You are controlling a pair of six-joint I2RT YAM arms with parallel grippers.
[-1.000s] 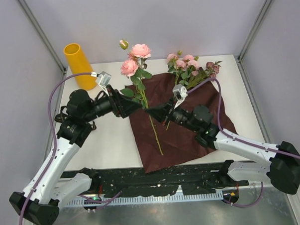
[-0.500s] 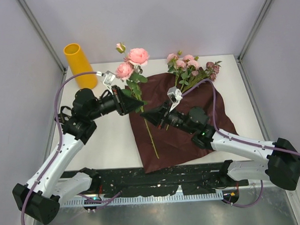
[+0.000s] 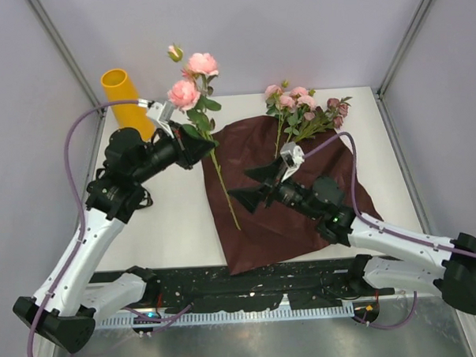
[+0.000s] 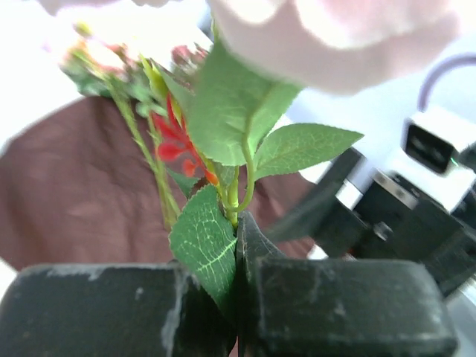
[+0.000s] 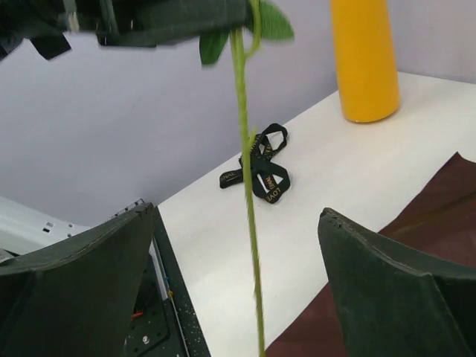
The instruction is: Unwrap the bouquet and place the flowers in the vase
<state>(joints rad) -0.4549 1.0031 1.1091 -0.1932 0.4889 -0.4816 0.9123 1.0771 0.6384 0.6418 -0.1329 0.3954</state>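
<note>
The vase [image 3: 125,102] is seen upright on the worktop [image 3: 173,221], its mouth unobstructed. A loose black ribbon [image 5: 260,169] lies flat on the worktop near the vase's base. Just right of the vase, the left hand [image 3: 199,145] is clamped on a rose stem [image 3: 227,196] below its upper leaves, with a leaf pinched in alongside. The pink rose heads [image 3: 184,94] are carried to the right of the vase and apart from it, while the long lower stem slants away from the vase.

Farther right of the vase, the dark red wrapping paper [image 3: 303,223] is spread flat. Above it the right hand [image 3: 251,184] is held with its jaws wide apart. The stem passes between them untouched, so it is gripped by the left hand alone. Farthest right from the vase, the remaining flowers [image 3: 299,105] lie across the paper's far edge.

The unwrapping is judged done, and the step in hand is the carrying of one rose to the vase. For the next move, the stem must be swung left towards the vase and raised until its cut end clears the rim. It must then be brought upright over the mouth, lowered inside, and only then released. The right hand should be kept clear of the stem's path.
</note>
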